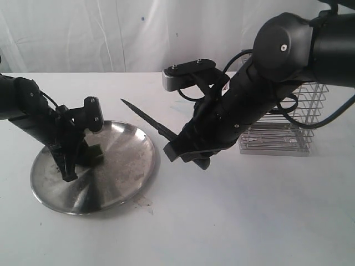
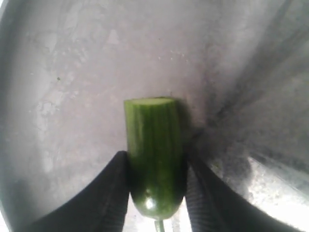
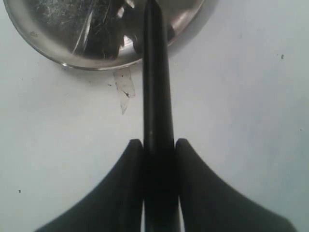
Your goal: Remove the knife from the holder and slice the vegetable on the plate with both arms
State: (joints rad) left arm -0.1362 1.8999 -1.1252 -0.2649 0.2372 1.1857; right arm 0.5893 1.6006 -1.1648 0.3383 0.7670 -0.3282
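**Exterior view:** The plate (image 1: 130,191) sits toward the left edge of the surface (image 1: 233,221). The left claw (image 1: 70,168) is planted in it, open around the vegetable (image 1: 95,153), a dark green stub lying in the plate's left half. The right claw (image 1: 186,149) hangs above the middle of the surface, gripping the knife (image 1: 147,117) by its handle. The blade angles up and away, its tip in the air just off the plate's right rim and well apart from the vegetable. The holder (image 1: 302,119) stands behind the right arm, toward the right edge. I can make out nothing inside it.

**Left wrist view:** Both fingers (image 2: 108,193) stand open on either side of the vegetable's stem end. A short length with a flat cut face sticks out across the brushed steel.

**Right wrist view:** The claw is narrow, its fingers (image 3: 123,188) pinching the slim black knife. The blade runs out toward the plate's rim, with bare surface beneath it.

**The risks, as I judge them:**
- Little of the vegetable shows beyond the left fingers, so a cut placed slightly off could strike the claw.
- The vegetable is round and glossy, and may roll or squirt free under the blade's pressure.
- The smooth, slender handle could twist in its pinch.
- Nothing anchors the shallow plate, so a downward push near its rim might tip or slide it.
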